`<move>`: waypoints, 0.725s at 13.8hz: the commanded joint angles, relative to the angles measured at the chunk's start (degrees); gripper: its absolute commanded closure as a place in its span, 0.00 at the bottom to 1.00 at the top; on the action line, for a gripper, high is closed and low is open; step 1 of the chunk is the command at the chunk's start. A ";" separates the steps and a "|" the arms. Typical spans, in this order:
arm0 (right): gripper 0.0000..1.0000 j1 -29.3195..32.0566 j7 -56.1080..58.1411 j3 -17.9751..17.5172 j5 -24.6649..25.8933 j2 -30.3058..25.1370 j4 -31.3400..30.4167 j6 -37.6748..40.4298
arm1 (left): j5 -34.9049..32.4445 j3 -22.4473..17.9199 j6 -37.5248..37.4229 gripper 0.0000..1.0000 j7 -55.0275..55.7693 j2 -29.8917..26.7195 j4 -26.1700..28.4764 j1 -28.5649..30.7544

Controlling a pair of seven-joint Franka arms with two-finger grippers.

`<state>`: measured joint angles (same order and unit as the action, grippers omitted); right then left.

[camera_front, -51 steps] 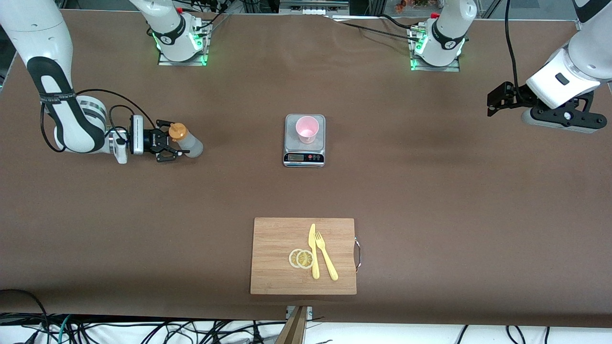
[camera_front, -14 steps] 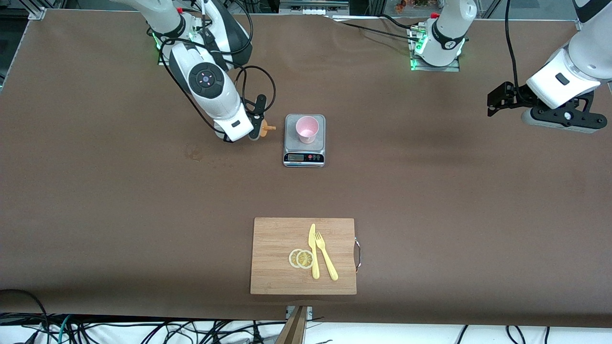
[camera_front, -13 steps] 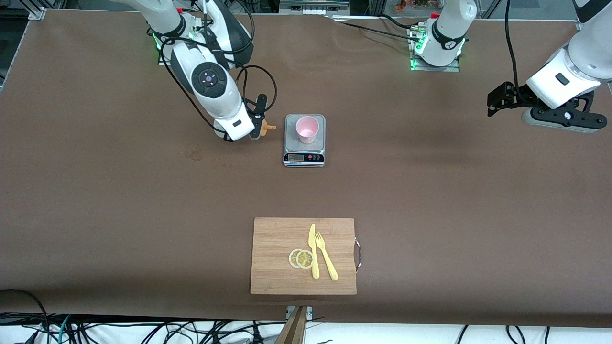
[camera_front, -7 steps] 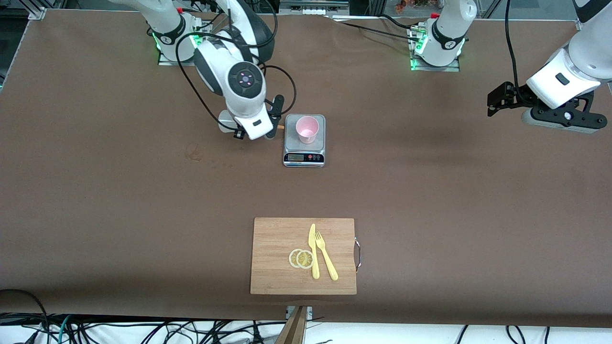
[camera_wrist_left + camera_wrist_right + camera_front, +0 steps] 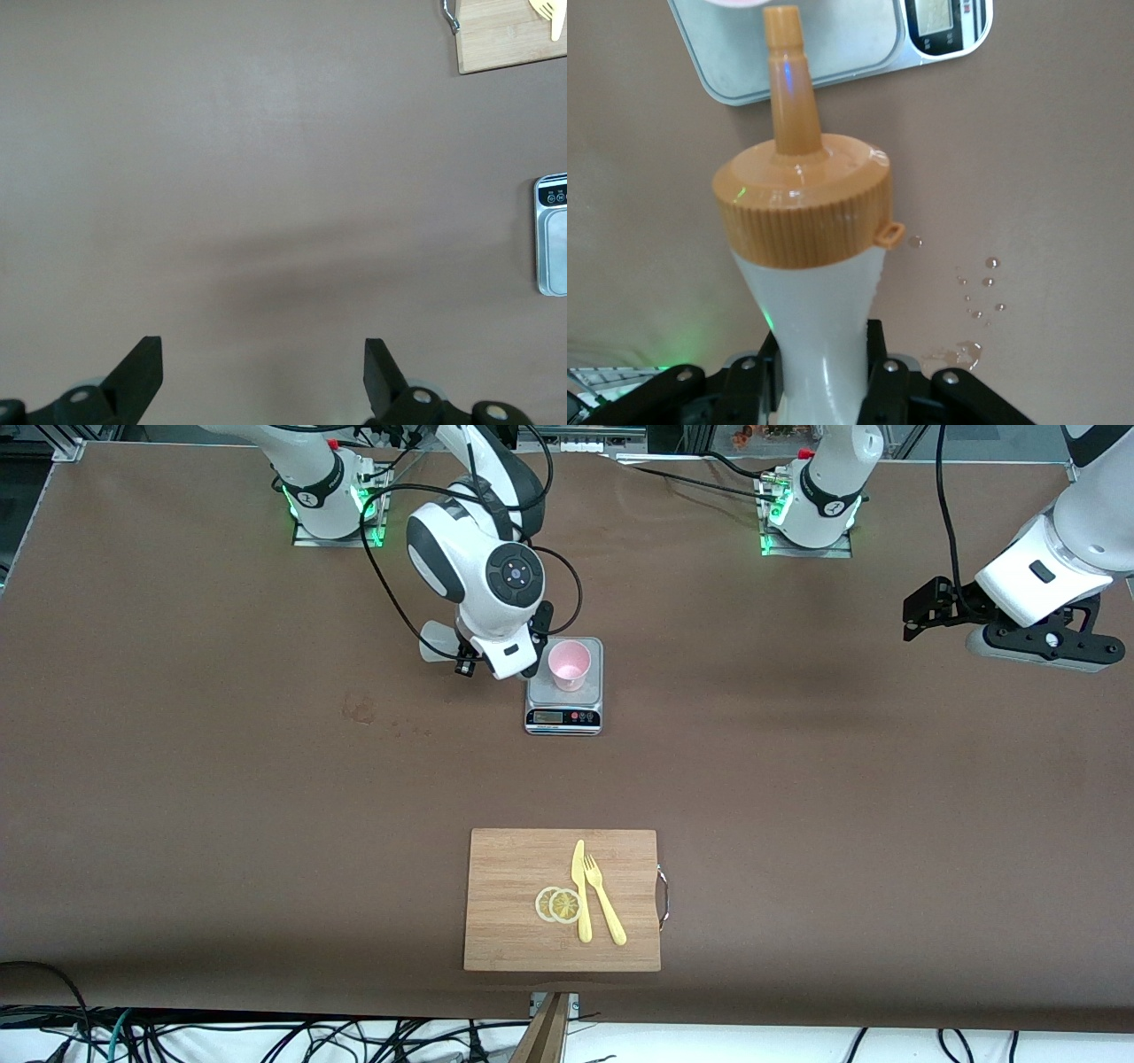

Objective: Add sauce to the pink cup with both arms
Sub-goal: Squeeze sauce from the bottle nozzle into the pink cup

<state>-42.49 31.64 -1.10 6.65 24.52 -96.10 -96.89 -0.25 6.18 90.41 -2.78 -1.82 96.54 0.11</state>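
While you're tipping the sauce point(image 5: 811, 292) over the table beside the grey scale point(image 5: 564, 707) w/ the pink cup point(image 5: 568, 665), right gripper point(image 5: 824, 372) is pinching its soft, light body low down, so squeeze gently; left gripper point(image 5: 263, 376) is waiting spread wide, holding nothing, at its table end.

a robotics lab: bolted arm bases point(image 5: 335, 509), brown-covered table point(image 5: 177, 779), loose cables point(image 5: 266, 1036).

The pink cup point(image 5: 568, 664) stands on the scale point(image 5: 564, 710) at mid-worktop point(image 5: 266, 824). The cutting board point(image 5: 514, 903), nearer the front camera, carries 2 lemon slices point(image 5: 558, 904), 1 knife point(image 5: 580, 890) and 1 fork point(image 5: 604, 899) side by side.
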 commanded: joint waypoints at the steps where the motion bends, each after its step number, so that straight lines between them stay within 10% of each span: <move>1: 0.81 -1.02 -1.40 -0.65 2.66 2.46 4.24 5.12 | 0.25 0.15 -0.94 0.00 -1.17 0.32 -0.91 0.42; 10: 0.81 -4.09 -4.21 -0.66 3.28 8.52 13.73 13.55 | 0.25 0.15 -0.94 0.00 -0.99 0.32 -0.91 0.42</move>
<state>-45.48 28.99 -1.51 8.84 30.63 -87.33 -87.64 -0.25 6.17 90.41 -2.78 -1.80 96.54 0.11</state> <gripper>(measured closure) 0.621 0.000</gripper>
